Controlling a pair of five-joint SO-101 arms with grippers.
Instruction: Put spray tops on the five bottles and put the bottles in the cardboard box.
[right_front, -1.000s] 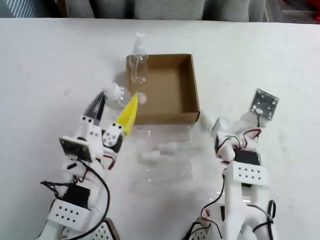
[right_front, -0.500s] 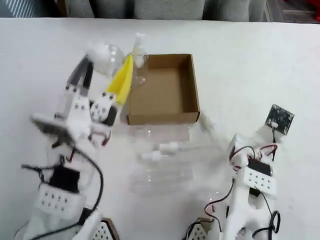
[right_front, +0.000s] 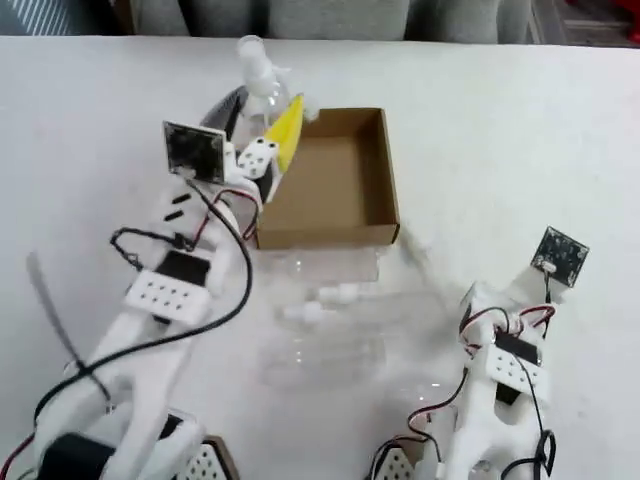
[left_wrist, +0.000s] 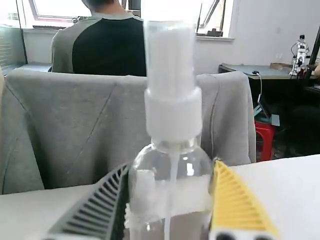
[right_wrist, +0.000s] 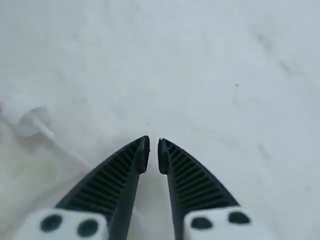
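1. High view: my left gripper (right_front: 268, 100) holds a capped bottle (right_front: 260, 75) just past the far-left corner of the cardboard box (right_front: 325, 237), not over the opening. Letting go here would put it on the table (right_front: 520, 120) or on the rim, where it would topple.
2. Left wrist view: the dark finger (left_wrist: 107, 205) and yellow finger (left_wrist: 232, 200) pinch the bottle's upper body, bottle upright. Clear, smooth plastic; I judge a quick swing could let it slip or tilt.
3. Spray top (left_wrist: 172, 90) sits on the neck. I cannot tell if it is fully seated; a knock on the box wall might loosen it.
4. Uncapped bottles (right_front: 330, 345) and loose spray tops (right_front: 345, 293) lie just near of the box. A low left-arm retreat could scatter them.
5. Right gripper (right_wrist: 153, 150) is empty over the table, fingers nearly pressed together, with one loose spray top (right_wrist: 25, 120) close by. A careless descent could push it away.
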